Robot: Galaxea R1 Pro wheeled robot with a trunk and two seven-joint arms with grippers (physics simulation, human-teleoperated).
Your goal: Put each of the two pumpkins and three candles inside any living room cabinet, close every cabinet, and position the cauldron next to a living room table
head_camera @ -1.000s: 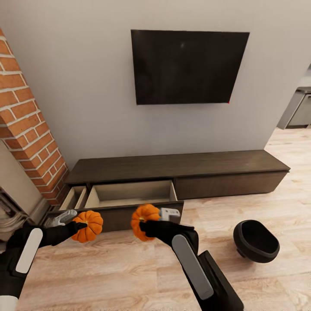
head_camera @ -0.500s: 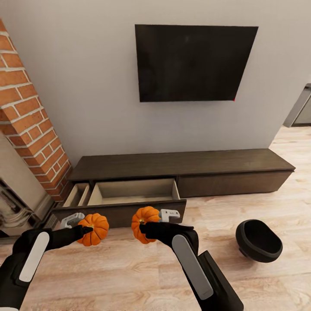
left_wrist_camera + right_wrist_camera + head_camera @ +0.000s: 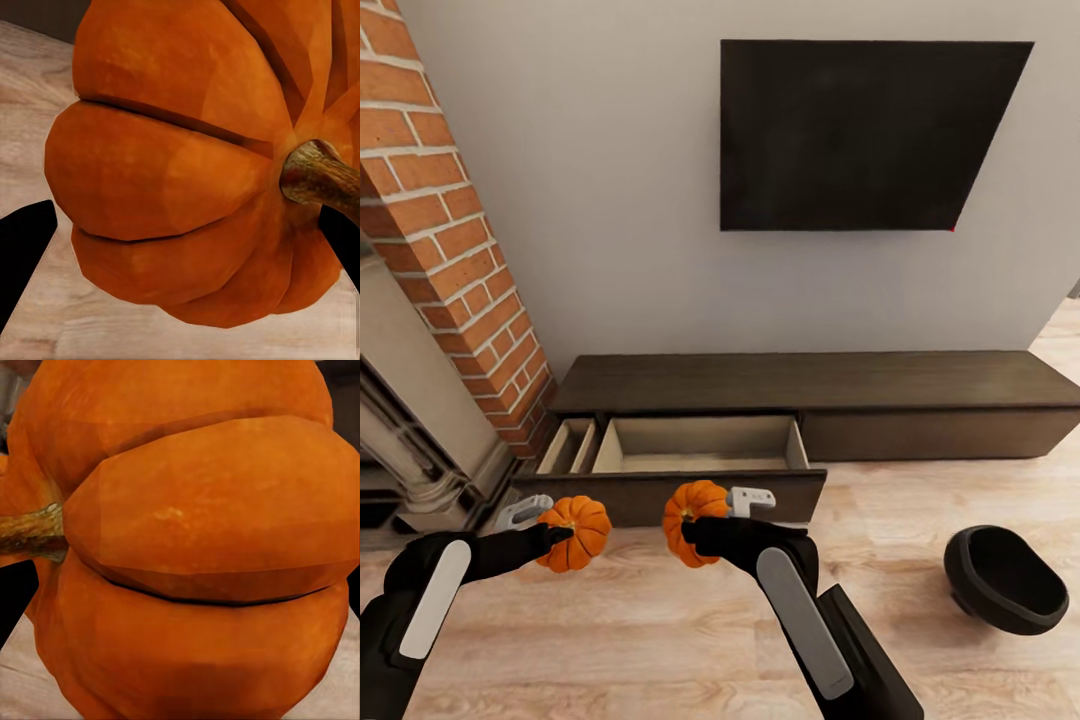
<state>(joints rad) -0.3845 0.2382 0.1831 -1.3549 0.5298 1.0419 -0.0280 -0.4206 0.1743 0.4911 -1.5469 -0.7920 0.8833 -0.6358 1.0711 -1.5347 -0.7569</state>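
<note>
Left gripper (image 3: 556,524) clamps one pumpkin (image 3: 575,533); right gripper (image 3: 698,522) clamps the other pumpkin (image 3: 690,507). Cabinet (image 3: 810,385) drawer (image 3: 700,450) open ahead. Cauldron (image 3: 1005,579) on floor, right.

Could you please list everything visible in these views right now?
pumpkins: 2, orange, one in the left gripper, one in the right gripper
cabinet: 1, dark brown, against the wall, one drawer open
cauldron: 1, black, on the floor at right
TV: 1, black, on the wall
brick column: 1, red, left
floor: 1, pale wood
left gripper: 1, shut on a pumpkin
right gripper: 1, shut on a pumpkin
</note>
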